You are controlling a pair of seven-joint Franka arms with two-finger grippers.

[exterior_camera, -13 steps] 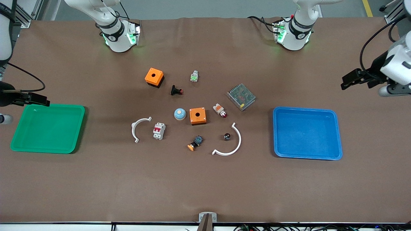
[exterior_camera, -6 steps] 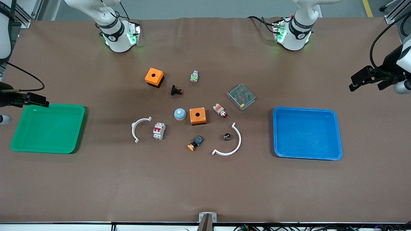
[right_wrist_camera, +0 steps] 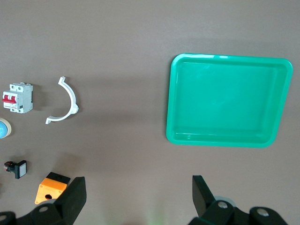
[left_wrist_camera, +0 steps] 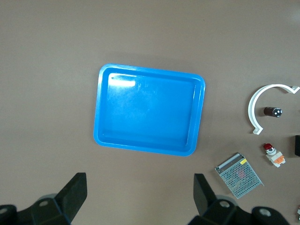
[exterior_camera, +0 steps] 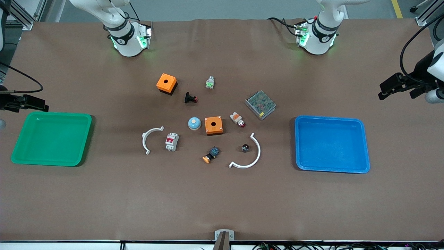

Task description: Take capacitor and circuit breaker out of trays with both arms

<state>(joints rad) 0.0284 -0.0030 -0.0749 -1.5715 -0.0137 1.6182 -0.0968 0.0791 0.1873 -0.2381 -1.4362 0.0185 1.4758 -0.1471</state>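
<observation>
Empty trays: capacitor (exterior_camera: 245, 148) and circuit breaker (exterior_camera: 171, 142) lie mid-table; my left gripper (left_wrist_camera: 140, 197) and right gripper (right_wrist_camera: 138, 199) hang wide-jawed.

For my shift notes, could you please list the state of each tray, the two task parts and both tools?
Green tray: empty.
Blue tray: empty.
Circuit breaker: on the table, out of the trays, beside a white curved clip.
Capacitor: on the table, inside the arc of the larger white clip.
Left tool: open, empty.
Right tool: open, empty.
</observation>
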